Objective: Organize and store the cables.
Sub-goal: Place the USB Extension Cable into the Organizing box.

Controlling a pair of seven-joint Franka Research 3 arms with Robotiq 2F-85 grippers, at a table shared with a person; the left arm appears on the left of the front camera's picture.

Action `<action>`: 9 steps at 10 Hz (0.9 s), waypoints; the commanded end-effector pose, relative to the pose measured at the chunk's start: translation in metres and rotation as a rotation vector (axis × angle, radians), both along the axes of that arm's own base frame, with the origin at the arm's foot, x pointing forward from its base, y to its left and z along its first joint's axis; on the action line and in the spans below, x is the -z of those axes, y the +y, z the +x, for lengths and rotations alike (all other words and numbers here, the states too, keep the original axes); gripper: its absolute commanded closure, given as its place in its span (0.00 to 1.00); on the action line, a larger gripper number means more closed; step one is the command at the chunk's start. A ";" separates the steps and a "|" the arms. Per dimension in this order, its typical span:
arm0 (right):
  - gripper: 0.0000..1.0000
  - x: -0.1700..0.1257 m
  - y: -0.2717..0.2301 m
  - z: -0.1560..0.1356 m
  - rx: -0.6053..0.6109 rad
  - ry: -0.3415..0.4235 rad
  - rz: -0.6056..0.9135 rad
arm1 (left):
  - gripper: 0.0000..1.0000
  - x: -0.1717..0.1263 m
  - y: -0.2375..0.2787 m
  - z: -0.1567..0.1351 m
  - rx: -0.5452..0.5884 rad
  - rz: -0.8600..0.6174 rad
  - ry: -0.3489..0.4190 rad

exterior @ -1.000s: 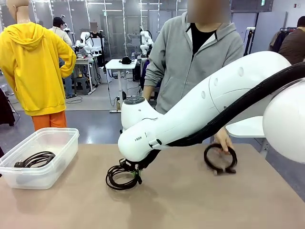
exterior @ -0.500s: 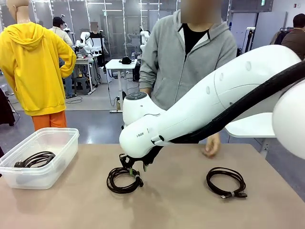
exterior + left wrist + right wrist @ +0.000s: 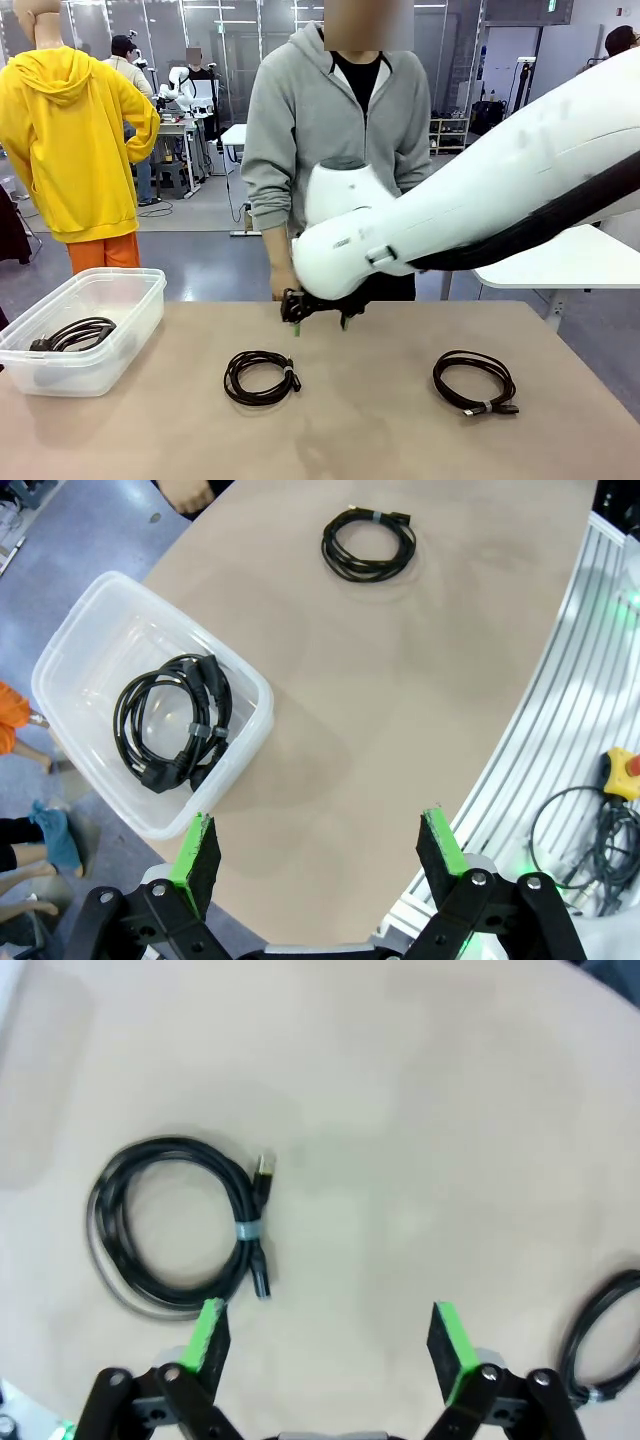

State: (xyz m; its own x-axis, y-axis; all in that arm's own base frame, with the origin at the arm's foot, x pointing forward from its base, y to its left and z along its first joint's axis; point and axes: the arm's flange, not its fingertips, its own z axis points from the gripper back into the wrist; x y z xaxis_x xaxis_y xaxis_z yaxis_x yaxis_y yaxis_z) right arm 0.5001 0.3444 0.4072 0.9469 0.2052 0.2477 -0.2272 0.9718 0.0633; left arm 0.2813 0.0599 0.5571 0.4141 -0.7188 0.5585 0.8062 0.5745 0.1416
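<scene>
Right gripper (image 3: 297,306) hangs above the bench (image 3: 380,440), up behind the middle cable coil (image 3: 288,378) and clear of it. In its wrist view I see the right gripper (image 3: 328,1335) with jaws spread wide and nothing between them. That coil (image 3: 250,1230) lies flat below, its plug ends beside the band. A second coil (image 3: 590,1350) shows at the picture's right edge.

Left gripper (image 3: 318,845): jaws also spread and empty, high over the bench edge near the clear bin (image 3: 250,680).

One cable coil (image 3: 75,333) lies inside the bin (image 3: 130,330) at my left. The right-hand coil (image 3: 472,356) lies flat on the bench, well apart from the middle one.

A person stands at the far side, one hand (image 3: 283,280) just behind the right gripper.
</scene>
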 end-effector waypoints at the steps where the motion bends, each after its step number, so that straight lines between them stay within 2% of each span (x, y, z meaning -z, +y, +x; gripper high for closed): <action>1: 0.00 -0.023 -0.060 -0.025 -0.128 -0.029 0.073 | 0.00 0.000 -0.002 0.001 -0.013 0.005 0.004; 4: 0.00 -0.069 -0.169 -0.039 -0.207 -0.078 0.111 | 0.00 0.000 -0.002 0.001 -0.013 0.005 0.004; 6: 0.00 -0.088 -0.243 -0.056 -0.276 -0.070 0.112 | 0.00 0.000 -0.002 0.001 -0.013 0.005 0.004; 9: 0.00 -0.102 -0.348 -0.082 -0.347 -0.126 0.114 | 0.00 0.000 -0.002 0.001 -0.013 0.005 0.004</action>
